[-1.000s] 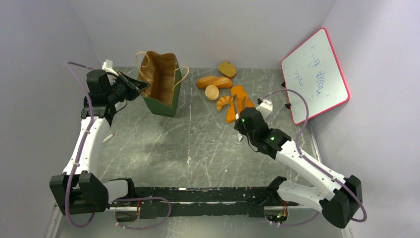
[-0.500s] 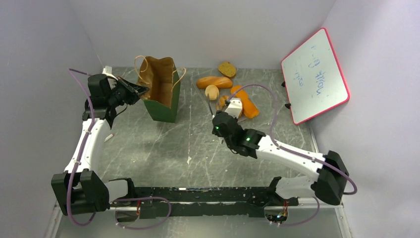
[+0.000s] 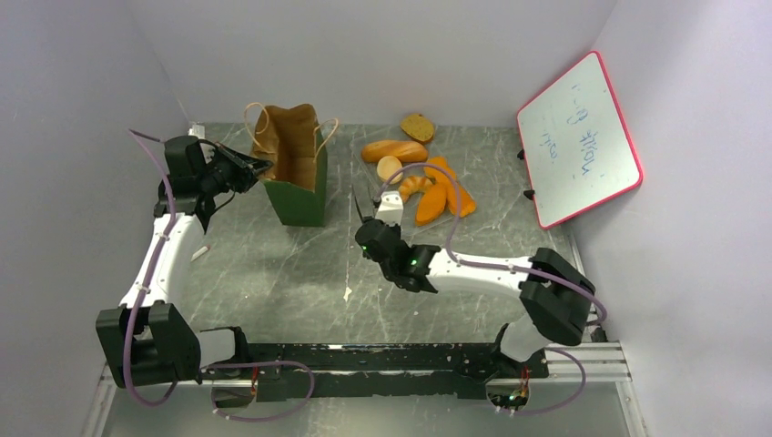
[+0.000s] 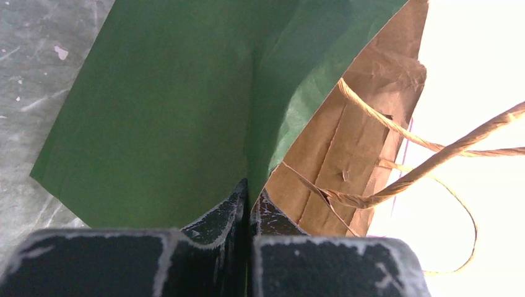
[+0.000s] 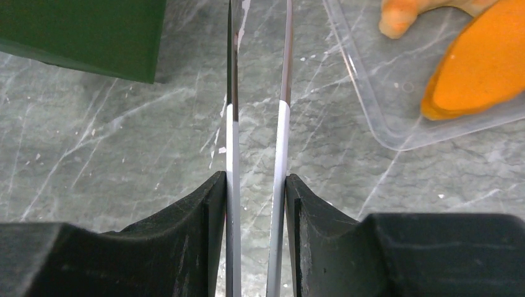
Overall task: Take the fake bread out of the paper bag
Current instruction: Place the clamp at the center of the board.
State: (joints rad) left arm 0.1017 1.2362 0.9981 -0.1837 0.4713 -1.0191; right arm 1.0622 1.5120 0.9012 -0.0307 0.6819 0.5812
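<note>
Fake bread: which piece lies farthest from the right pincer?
The brown speckled oval slice, at the back beyond the oblong loaf; the rest, orange or tan, lie nearer the right pincer.

Left arm (image 3: 168, 255): extended far along the left side; left gripper (image 4: 249, 192) clamped on paper bag (image 4: 155, 111) rim. Right arm (image 3: 473, 267): stretched low towards centre; right gripper (image 5: 255, 182) pinching tweezers (image 5: 283, 111).

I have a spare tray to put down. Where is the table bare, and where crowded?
Bare: the grey tabletop in front of the dark green paper bag, across to the right gripper holding silver tweezers; also the strip between the clear plastic tray and the pink-framed whiteboard. Crowded: back right, where orange-tan toy breads lie clustered.
</note>
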